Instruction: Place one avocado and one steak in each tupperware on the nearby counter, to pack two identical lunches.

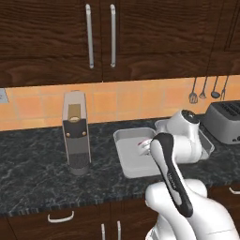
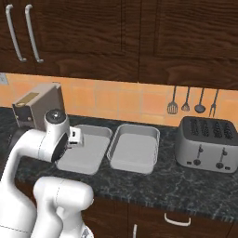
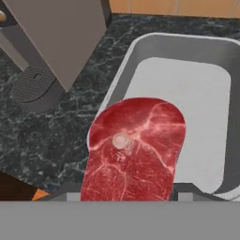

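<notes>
The end effector [image 3: 126,199] gripped a steak [image 3: 133,150] between its jaws, hanging over the near-left rim of a tupperware [image 3: 187,93]. The slab overlapped that rim and the dark marbled tabletop [image 3: 56,136] beside it; most of the tray floor beyond lay bare. A second tupperware [image 2: 135,148] sat just beside the first. Farther left stood a coffee machine [image 1: 76,136], and far right a toaster [image 2: 207,144]. No writing was legible.
</notes>
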Motion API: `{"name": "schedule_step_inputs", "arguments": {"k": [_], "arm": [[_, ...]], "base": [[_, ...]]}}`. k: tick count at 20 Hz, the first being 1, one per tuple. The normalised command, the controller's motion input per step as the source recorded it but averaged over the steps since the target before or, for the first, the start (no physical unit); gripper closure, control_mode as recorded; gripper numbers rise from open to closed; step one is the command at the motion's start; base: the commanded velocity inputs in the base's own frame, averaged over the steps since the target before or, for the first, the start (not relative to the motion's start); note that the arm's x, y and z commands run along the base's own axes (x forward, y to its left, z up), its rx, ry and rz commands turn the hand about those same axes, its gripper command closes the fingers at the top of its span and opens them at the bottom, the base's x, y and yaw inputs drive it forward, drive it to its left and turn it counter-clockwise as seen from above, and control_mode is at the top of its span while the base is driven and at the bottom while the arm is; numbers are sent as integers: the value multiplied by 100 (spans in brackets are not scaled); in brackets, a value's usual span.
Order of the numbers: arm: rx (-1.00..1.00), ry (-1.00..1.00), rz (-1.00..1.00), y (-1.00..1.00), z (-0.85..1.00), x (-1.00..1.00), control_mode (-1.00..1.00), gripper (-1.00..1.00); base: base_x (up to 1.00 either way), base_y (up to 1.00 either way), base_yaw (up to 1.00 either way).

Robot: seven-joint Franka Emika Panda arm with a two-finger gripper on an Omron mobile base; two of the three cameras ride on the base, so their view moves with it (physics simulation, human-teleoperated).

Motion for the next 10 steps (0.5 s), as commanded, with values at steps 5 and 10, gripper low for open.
{"name": "schedule_step_inputs", "arguments": {"k": [5,10], "arm": [[0,0,-4,3,-20,50,-100,100],[0,-1,-1,-2,-25,62,-100,100]], "base": [[0,0,0],[0,0,0]]}}
